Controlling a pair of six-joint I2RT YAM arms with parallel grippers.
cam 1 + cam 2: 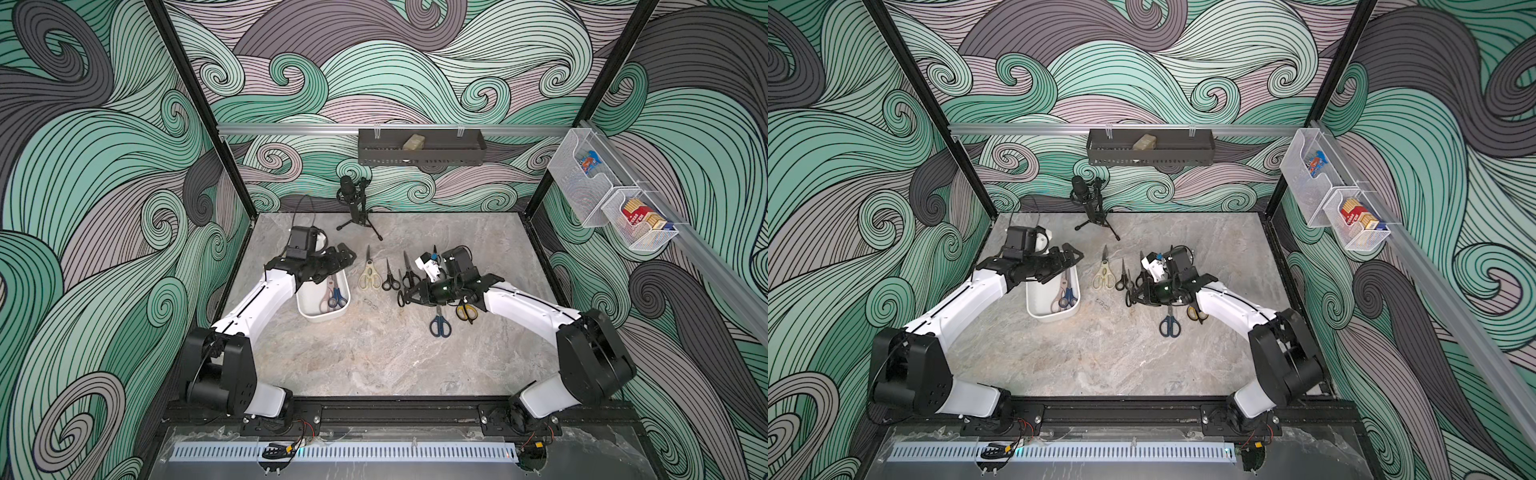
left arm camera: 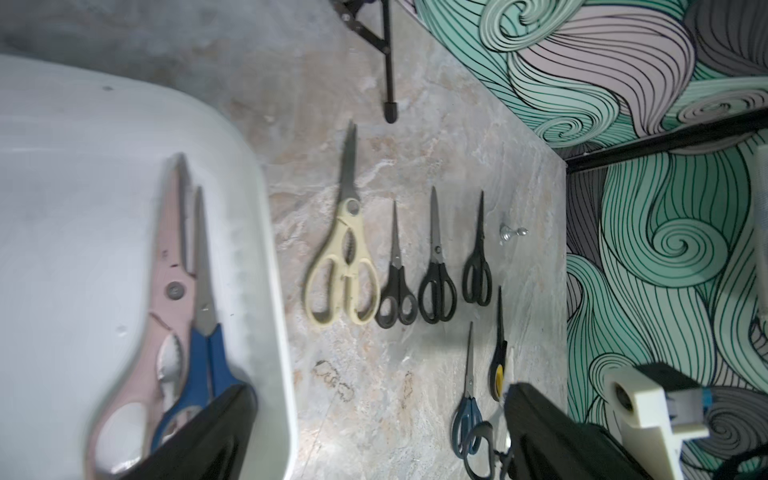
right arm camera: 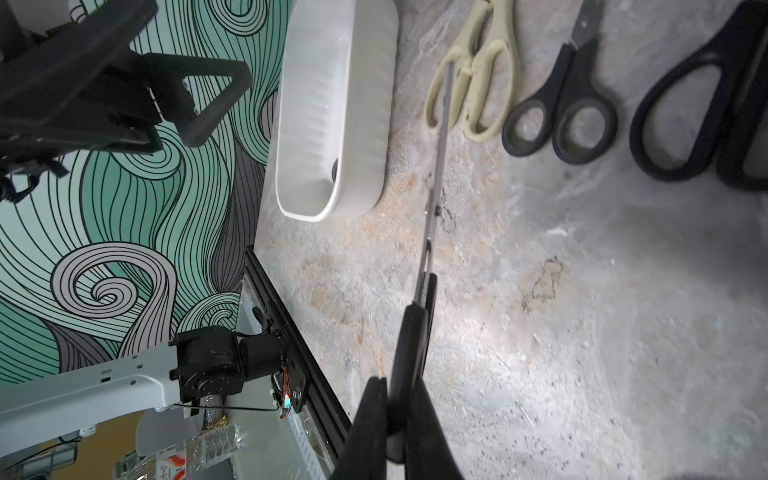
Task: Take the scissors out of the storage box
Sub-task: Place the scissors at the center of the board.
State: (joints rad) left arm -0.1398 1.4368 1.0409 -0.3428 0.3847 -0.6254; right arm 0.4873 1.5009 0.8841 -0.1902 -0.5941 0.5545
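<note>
The job is mostly done, judging by the count: two pairs lie in the storage box (image 1: pixel 322 319), which stands left of the table's (image 1: pixel 374 365) middle, and the rest are out. In the box, side by side against its right wall, are the pale pink pair (image 2: pixel 166 291) and a blue pair (image 2: pixel 208 357). Out on the table, in a row near its middle with blades toward the far edge, lie the cream pair (image 1: pixel 369 274) and three black pairs (image 2: pixel 395 299) (image 2: pixel 436 286) (image 2: pixel 478 274). Nearer the front edge lie a second blue pair (image 1: pixel 439 324) and the yellow-black pair (image 1: pixel 466 311). The right gripper (image 3: pixel 399 365) is clamped on the handle of a fourth black pair (image 3: pixel 430 232), held beside that row, so this one looks out but not yet set down. The left gripper (image 1: pixel 332 268) hangs over the box's far end with its jaws spread wide and nothing between them, so I judge the pink or blue pair is next. In both top views the left gripper hides the box's far end and the blade tips there, and the right arm covers part of the black row. The left wrist view blurs the box's contents. I cannot tell whether the held pair touches the table. A small silvery object (image 2: pixel 513 232) beyond the black pairs is too small to identify.
</note>
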